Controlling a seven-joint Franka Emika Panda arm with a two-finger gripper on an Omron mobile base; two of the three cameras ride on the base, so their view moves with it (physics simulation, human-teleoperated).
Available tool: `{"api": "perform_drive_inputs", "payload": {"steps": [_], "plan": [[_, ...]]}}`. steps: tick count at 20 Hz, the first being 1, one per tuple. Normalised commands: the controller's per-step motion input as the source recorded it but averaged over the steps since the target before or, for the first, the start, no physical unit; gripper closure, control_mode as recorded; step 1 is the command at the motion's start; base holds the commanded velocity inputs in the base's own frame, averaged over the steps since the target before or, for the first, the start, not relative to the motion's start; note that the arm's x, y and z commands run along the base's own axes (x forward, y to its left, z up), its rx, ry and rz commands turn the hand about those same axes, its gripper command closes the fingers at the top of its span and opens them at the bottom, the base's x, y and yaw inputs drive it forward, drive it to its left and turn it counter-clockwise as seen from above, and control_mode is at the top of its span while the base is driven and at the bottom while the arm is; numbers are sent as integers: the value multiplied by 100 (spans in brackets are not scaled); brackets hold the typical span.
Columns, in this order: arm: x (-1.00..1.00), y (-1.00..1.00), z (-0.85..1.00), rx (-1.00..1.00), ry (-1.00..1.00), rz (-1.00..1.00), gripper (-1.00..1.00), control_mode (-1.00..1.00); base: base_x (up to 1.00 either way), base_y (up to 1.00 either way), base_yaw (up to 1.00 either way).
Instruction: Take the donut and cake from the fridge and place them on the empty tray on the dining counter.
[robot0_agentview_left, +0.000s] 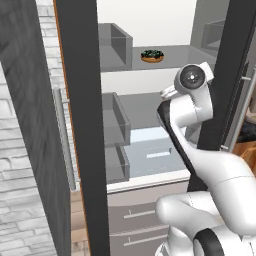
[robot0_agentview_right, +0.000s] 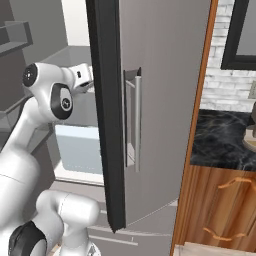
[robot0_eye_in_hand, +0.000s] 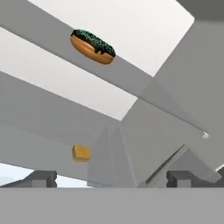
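- Nearest the hand camera, the gripper (robot0_eye_in_hand: 111, 179) shows its two dark fingertips (robot0_eye_in_hand: 41, 178) spread wide apart, with nothing between them.
- Beyond the fingertips, the cake (robot0_eye_in_hand: 81, 152), a small yellow-orange block, sits on a lower grey shelf inside the fridge (robot0_agentview_left: 165, 107), a little way in from that shelf's front edge.
- The donut (robot0_eye_in_hand: 93, 46), with dark chocolate icing and green-white sprinkles, rests on the shelf above, around the middle of that shelf's depth.
- In the left base view, the donut (robot0_agentview_left: 152, 55) lies on the top shelf clear of the white back wall, roughly midway between a grey bin (robot0_agentview_left: 115, 47) at the shelf's left end and the right-hand door.
- The white arm (robot0_agentview_left: 192, 107) reaches into the open fridge below the donut's shelf.
- The left door (robot0_agentview_left: 82, 125) stands open edge-on, with a silver bar handle (robot0_agentview_left: 62, 135) beside it.
- In the right base view, the right door (robot0_agentview_right: 155, 100) stands open with its vertical handle (robot0_agentview_right: 136, 120) facing the camera.
- To the right of that door lies a black marble counter (robot0_agentview_right: 220, 140) with a wooden side.
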Motion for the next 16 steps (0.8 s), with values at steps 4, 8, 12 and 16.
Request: {"api": "perform_drive_inputs", "payload": {"steps": [4,8,12,16], "plan": [[-33,-42,0,-13,2,-19,-100,-100,0,0,0],[-25,-44,0,-12,6,-22,-100,-100,0,0,0],[-34,-58,0,-11,5,-24,-100,-100,0,0,0],[-64,-91,0,-8,6,-25,-100,-100,0,0,0]]}}
